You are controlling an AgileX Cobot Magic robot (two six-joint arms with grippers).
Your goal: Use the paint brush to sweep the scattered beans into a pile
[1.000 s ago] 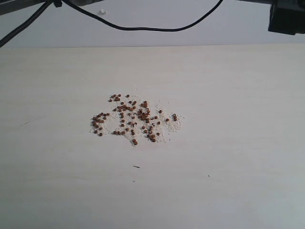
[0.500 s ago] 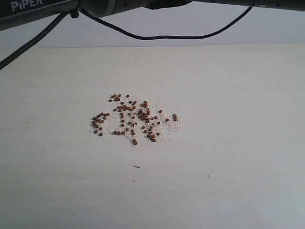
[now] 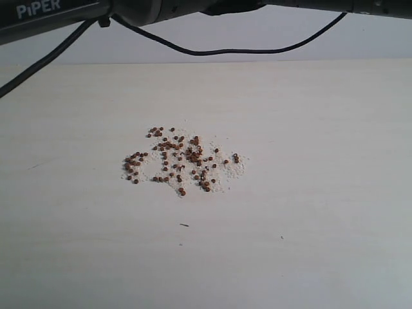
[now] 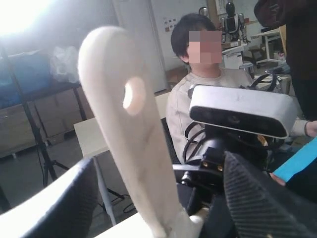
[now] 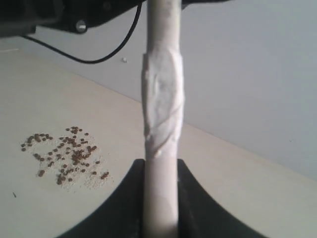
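Locate the beans [image 3: 182,162] near the middle of the table [image 3: 335,116]; they lie flat on the light surface in one loose patch of reddish-brown grains mixed with pale crumbs.

Check the right gripper [image 5: 161,167]; its two dark fingers press against opposite sides of the paint brush [image 5: 161,114]; read it as clenched on the handle. A band of white wrapping [image 5: 162,84] circles the handle just beyond the fingers. The brush hangs in the air, well apart from the beans; its bristles are out of your sight.

Check the left gripper [image 4: 159,166]; its fingers stand wide on either side of the handle's holed end, with a clear gap on each side; read it as released and not touching the brush.

In the exterior view you see only a dark arm [image 3: 129,9] and a black cable [image 3: 219,50] along the top edge, above the far side of the table.
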